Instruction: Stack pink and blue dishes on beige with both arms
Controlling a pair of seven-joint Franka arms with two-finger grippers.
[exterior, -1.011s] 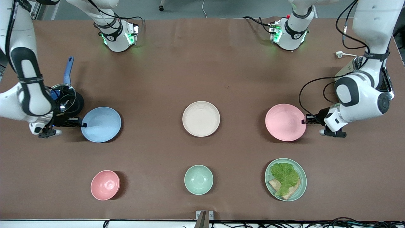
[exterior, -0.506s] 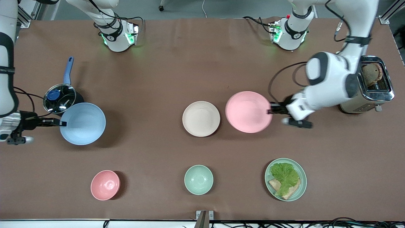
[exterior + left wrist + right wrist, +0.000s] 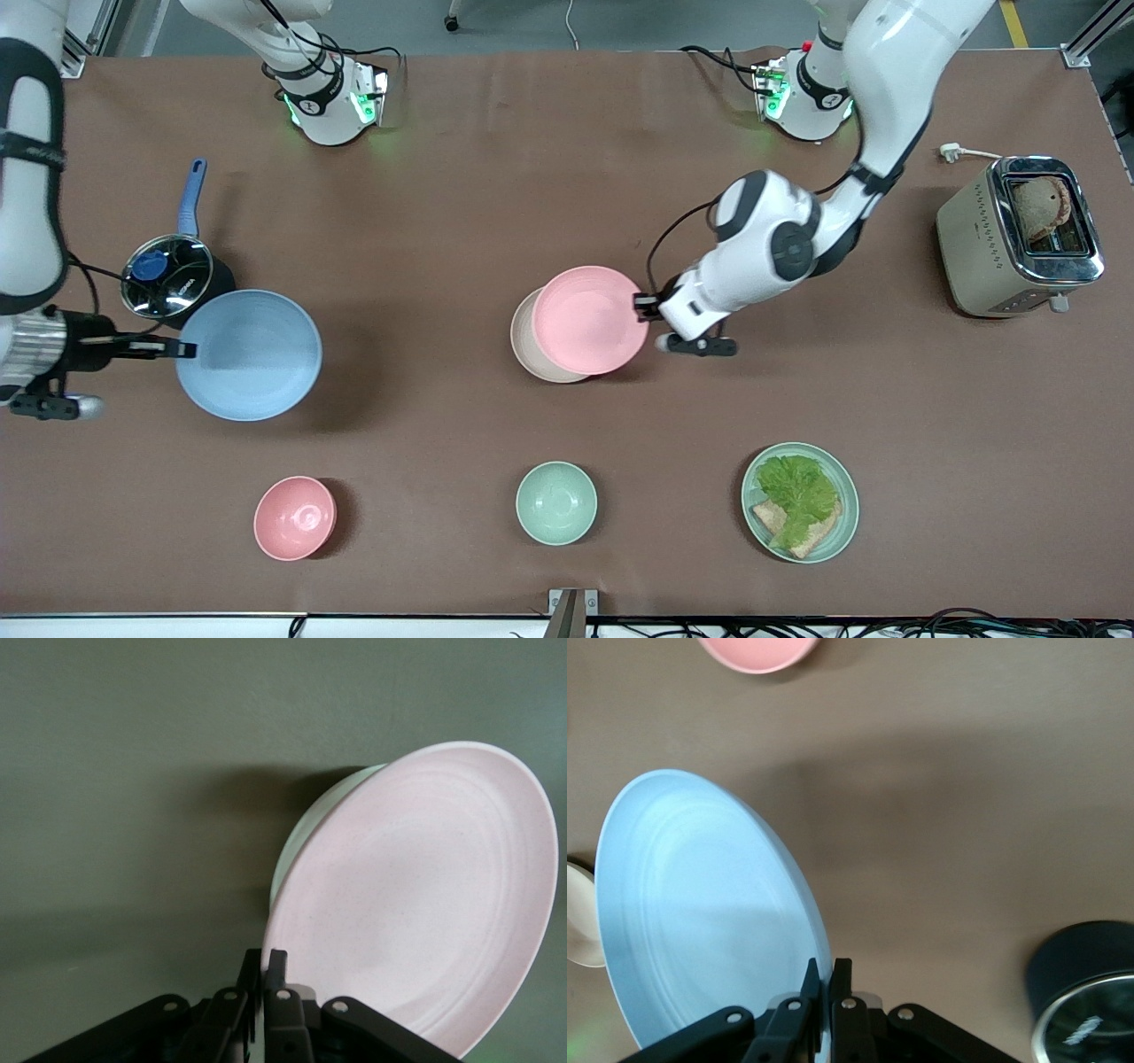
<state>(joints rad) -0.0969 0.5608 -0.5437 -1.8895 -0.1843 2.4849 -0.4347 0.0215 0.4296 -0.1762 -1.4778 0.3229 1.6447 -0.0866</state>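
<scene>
My left gripper (image 3: 640,306) is shut on the rim of the pink plate (image 3: 589,320), holding it in the air over the beige plate (image 3: 524,346), which shows only as a crescent beneath it. In the left wrist view the pink plate (image 3: 416,904) fills much of the frame's right side, with the beige plate's edge (image 3: 306,828) peeking out under it. My right gripper (image 3: 182,347) is shut on the rim of the blue plate (image 3: 250,354), lifted over the table near the right arm's end. The right wrist view shows the blue plate (image 3: 700,912) clamped in the gripper (image 3: 824,967).
A dark pot with a glass lid and blue handle (image 3: 170,273) stands beside the blue plate. Nearer the front camera are a pink bowl (image 3: 295,517), a mint-green bowl (image 3: 556,502) and a mint-green plate with lettuce and bread (image 3: 800,502). A toaster (image 3: 1019,237) is at the table's end on the left arm's side.
The left arm has carried the pink plate from beside the beige plate to above it. The right gripper has raised the blue plate higher above the table.
</scene>
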